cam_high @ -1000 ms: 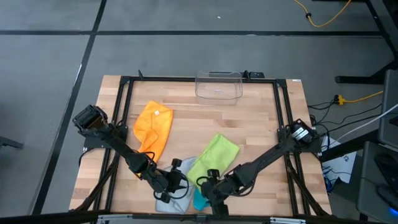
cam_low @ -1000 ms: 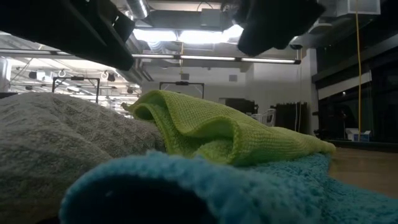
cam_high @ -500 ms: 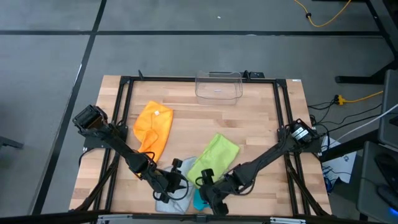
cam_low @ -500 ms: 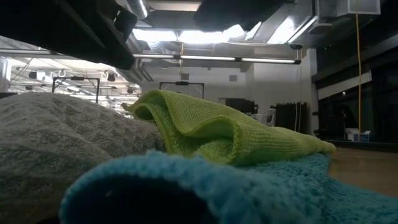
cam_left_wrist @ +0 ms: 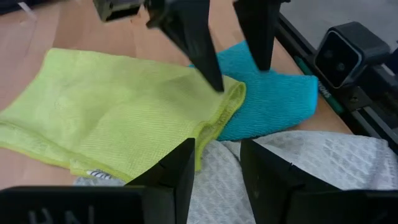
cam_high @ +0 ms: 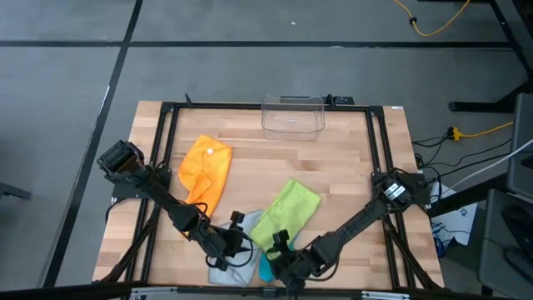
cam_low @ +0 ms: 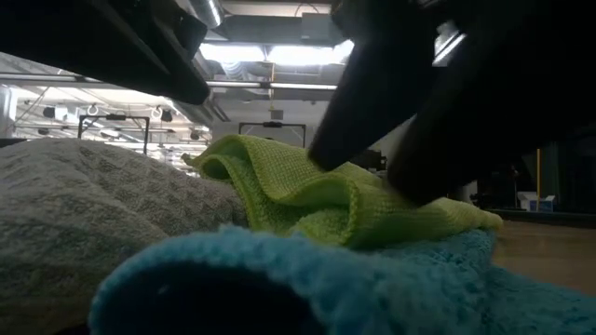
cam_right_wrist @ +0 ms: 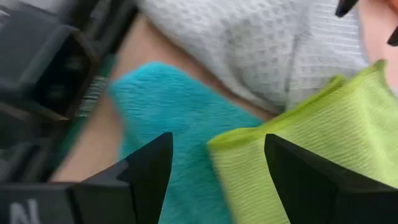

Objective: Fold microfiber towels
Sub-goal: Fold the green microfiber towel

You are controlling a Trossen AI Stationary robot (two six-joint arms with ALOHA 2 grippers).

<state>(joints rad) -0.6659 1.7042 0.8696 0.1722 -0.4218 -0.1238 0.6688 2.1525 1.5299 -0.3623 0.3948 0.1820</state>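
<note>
Towels are shown bunched at the near edge of the table [cam_high: 350, 158]: the green towel [cam_high: 286, 212] overlaps the teal towel [cam_high: 265, 268] and grey towel [cam_high: 226, 270], while the orange towel [cam_high: 206, 173] lies apart, far left. The right gripper [cam_high: 278, 250], fingers spread wide, is poised over the green towel's near corner. The left gripper [cam_high: 240, 242], part-open and empty, hangs over the grey towel. Only the green edge should be pinched (not the teal beneath).

Orange towel [cam_high: 206, 172] apart; lime [cam_high: 286, 211], teal [cam_left_wrist: 270, 106], grey [cam_left_wrist: 298, 168] towels overlapping.
</note>
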